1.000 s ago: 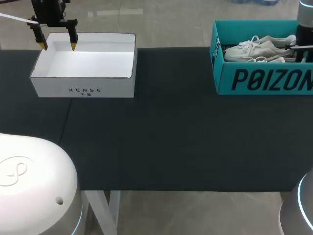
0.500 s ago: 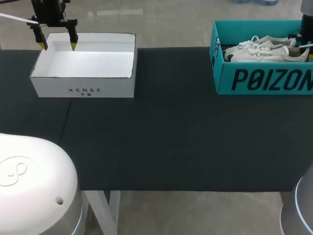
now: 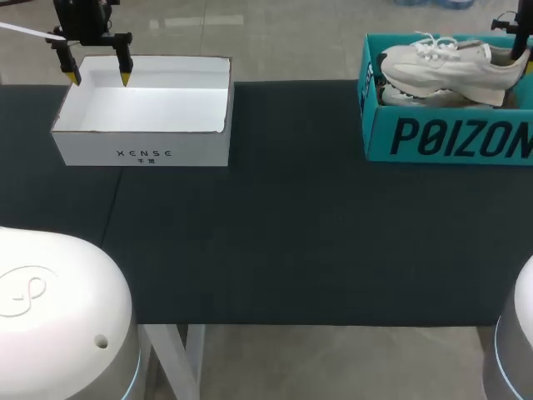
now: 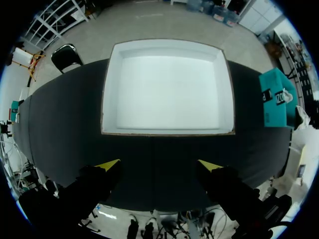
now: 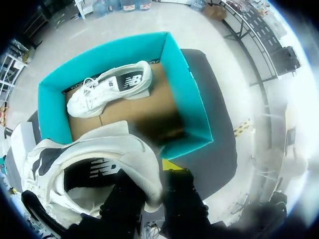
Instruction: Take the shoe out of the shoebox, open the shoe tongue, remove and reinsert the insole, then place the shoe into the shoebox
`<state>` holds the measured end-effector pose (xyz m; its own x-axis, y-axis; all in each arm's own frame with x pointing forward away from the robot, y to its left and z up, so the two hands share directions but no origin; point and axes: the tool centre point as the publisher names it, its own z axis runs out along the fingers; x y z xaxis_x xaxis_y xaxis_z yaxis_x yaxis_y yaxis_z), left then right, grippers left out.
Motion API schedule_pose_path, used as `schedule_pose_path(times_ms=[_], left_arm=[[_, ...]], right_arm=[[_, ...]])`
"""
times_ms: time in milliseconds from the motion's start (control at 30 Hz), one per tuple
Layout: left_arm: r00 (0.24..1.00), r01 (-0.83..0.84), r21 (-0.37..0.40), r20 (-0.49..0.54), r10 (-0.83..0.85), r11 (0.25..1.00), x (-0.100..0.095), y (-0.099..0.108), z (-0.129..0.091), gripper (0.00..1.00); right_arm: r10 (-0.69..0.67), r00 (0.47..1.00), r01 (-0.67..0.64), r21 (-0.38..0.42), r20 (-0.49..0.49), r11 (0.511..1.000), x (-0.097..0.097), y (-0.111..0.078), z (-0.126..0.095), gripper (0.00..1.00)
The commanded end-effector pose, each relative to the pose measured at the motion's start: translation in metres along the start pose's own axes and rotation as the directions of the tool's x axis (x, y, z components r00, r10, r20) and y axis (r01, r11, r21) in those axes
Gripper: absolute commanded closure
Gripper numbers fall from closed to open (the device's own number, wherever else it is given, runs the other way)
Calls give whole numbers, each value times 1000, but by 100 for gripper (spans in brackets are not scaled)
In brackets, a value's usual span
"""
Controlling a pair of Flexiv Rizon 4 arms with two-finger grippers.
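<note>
**Head view.** The left gripper (image 3: 99, 79) is held over the far rim of the white box (image 3: 141, 154), its yellow tips spread wide with nothing between them. It is probably parked there to keep out of the way until a second hand is needed for the tongue and insole. At the other side of the table (image 3: 291, 233), a shoe (image 3: 454, 65) is held above the shoebox (image 3: 450, 133), heel towards the right arm and toe away from it. Only a little of the right gripper is seen at the heel. A second shoe (image 3: 416, 96) is left lying in the shoebox beneath.

**Left wrist view.** The white box (image 4: 227, 89) is seen ahead of the open fingers, with bare mat directly under the tips. The shoebox (image 4: 274, 99) is seen well off to one side.

**Right wrist view.** The right gripper (image 5: 149, 179) is closed narrowly on the heel collar of the shoe (image 5: 99, 159); one finger appears to be set inside the opening and one outside. The heel is likely chosen because its stiff rim gives a firm pinch and leaves the tongue and laces free. The shoe hangs clear of the shoebox (image 5: 184, 64), which lies ahead of and below the fingers. The second shoe (image 5: 109, 87) rests on its sole on the cardboard floor. The first step is judged nearly done; the shoe has yet to be set on the table.
</note>
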<state>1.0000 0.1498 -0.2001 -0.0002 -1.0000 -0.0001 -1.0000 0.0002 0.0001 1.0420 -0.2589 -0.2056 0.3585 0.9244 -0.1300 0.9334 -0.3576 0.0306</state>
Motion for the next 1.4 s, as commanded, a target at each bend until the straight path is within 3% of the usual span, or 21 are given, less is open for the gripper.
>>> schedule_pose_path(times_ms=[33, 433, 933, 967, 1033, 1100, 1400], left_arm=[[1000, 0, 0, 0, 0, 1000, 0, 0, 0, 0], [1000, 0, 0, 0, 0, 1000, 0, 0, 0, 0], [1000, 0, 0, 0, 0, 1000, 0, 0, 0, 0], [1000, 0, 0, 0, 0, 1000, 0, 0, 0, 0], [1000, 0, 0, 0, 0, 1000, 0, 0, 0, 0], [1000, 0, 0, 0, 0, 1000, 0, 0, 0, 0], [1000, 0, 0, 0, 0, 1000, 0, 0, 0, 0]], right_arm=[[10, 996, -7, -37, 93, 999, 19, -34, -41, 100], [-109, 989, 107, 19, 98, 994, 67, -68, -46, 100], [-109, 989, 107, 19, 98, 994, 67, -68, -46, 100], [-101, 992, 100, 16, 78, 995, 73, -82, -48, 100], [-66, 983, 68, -6, 169, 998, 89, -109, -47, 100], [-53, 980, 57, -17, 193, 998, 102, -130, -41, 100], [-10, 995, 18, -83, 97, 996, 126, -197, -6, 100]])
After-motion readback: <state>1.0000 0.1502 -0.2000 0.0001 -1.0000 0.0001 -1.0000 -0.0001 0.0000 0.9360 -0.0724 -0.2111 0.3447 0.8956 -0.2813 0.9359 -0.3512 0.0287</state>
